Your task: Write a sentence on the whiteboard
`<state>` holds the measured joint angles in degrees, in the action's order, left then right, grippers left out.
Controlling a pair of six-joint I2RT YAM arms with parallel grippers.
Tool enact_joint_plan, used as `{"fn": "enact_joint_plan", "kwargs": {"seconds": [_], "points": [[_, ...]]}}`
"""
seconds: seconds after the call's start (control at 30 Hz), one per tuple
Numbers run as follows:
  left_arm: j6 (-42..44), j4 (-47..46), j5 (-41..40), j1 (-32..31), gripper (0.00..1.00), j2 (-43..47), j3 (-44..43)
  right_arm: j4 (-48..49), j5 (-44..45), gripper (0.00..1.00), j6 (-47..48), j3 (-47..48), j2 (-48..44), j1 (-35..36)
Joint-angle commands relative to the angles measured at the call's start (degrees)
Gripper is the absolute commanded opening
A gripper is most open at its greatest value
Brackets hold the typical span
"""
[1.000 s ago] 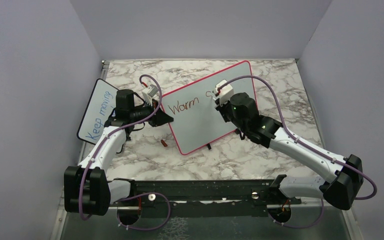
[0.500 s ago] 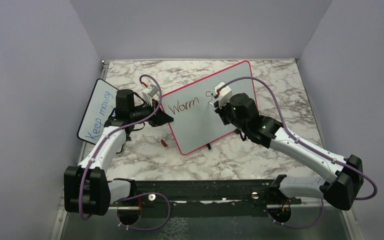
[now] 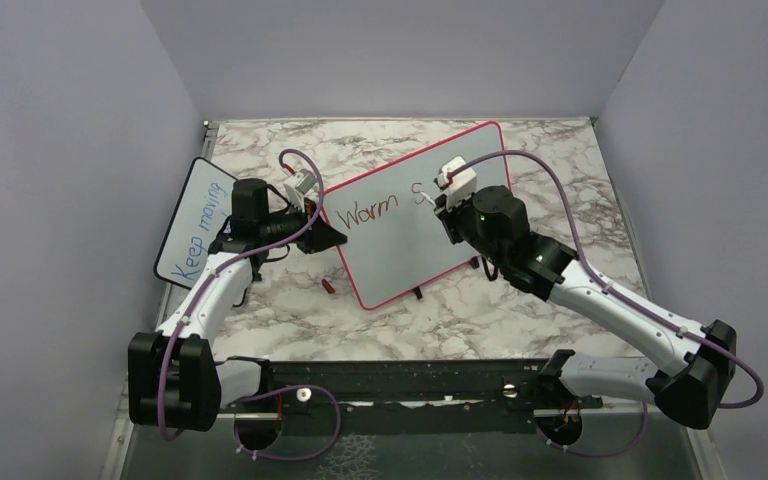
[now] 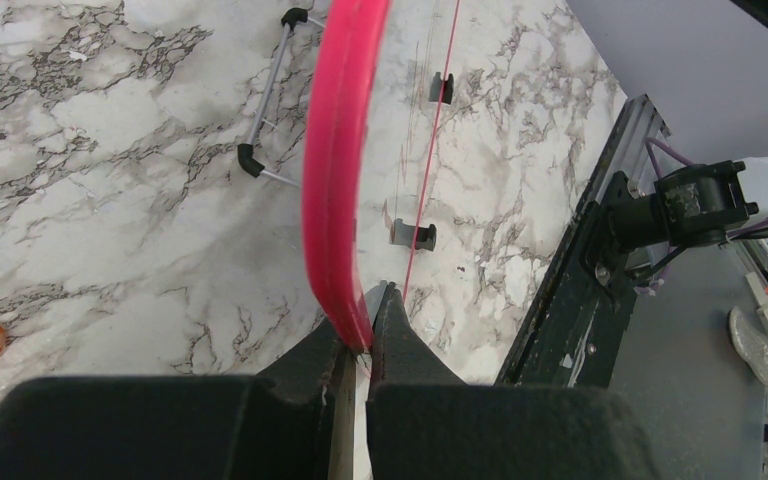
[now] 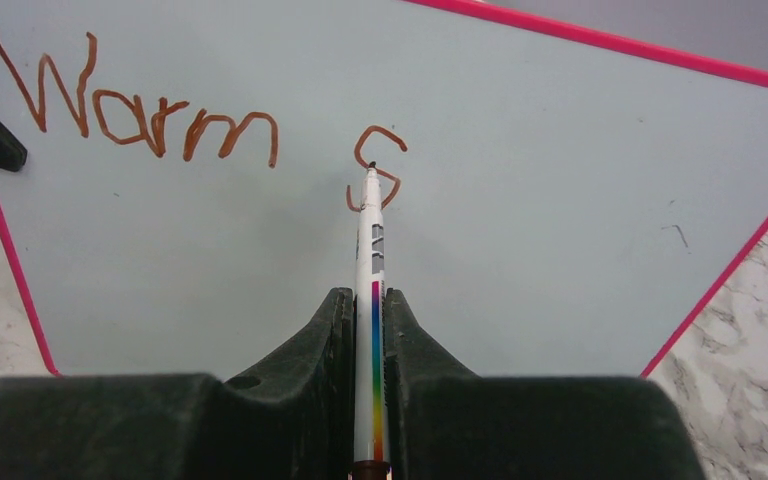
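The whiteboard [image 3: 410,215] sits in the middle of the marble surface [image 3: 520,300]. It is turned at an angle, so one corner points to the near side. On it the sentence [image 5: 150,115] is only begun: the red-brown word "Warm" and, to its right, a single letter "S".

The left arm [image 3: 210,290] rises from its base at the near left and goes toward the far side. It then bends at the wrist, so that the left gripper [image 4: 365,330] points to the right. Its two fingers are pressed together on the pink frame [image 4: 335,180] at the left edge of the whiteboard, with only the frame between them.

The right arm [image 3: 610,300] stretches low from the near right base toward the far left, and its wrist is above the right half of the whiteboard. The right gripper [image 5: 370,300] faces the white face of the board. It is closed tightly on a white marker [image 5: 371,250] with a rainbow stripe, which lies straight between the fingers. The tip of the marker is at the middle of the "S".

A smaller board [image 3: 195,222] with blue writing stands at the far left, behind the left arm. A small brown cap [image 3: 329,286] lies on the surface just near the left edge of the whiteboard.
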<state>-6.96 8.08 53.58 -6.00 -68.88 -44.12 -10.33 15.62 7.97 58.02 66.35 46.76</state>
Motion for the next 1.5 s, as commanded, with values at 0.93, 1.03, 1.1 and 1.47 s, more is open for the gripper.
{"fn": "enact_joint_plan", "kwargs": {"seconds": [0.93,1.03,1.1,1.47], "points": [[6.70,3.79,-6.65,0.45,0.00,-0.50,0.79,3.67,8.29,0.00,0.26,-0.27,1.59,-0.27],[6.70,3.79,-6.56,0.43,0.00,-0.51,0.88,4.20,7.95,0.01,0.21,-0.24,1.77,-0.27],[6.70,3.76,-6.49,0.43,0.00,-0.48,0.81,4.15,7.68,0.00,0.21,0.01,2.14,-0.27],[6.70,3.79,-6.38,0.40,0.00,-0.47,0.79,1.23,7.41,0.01,-0.30,-0.20,2.87,-0.31]]}}
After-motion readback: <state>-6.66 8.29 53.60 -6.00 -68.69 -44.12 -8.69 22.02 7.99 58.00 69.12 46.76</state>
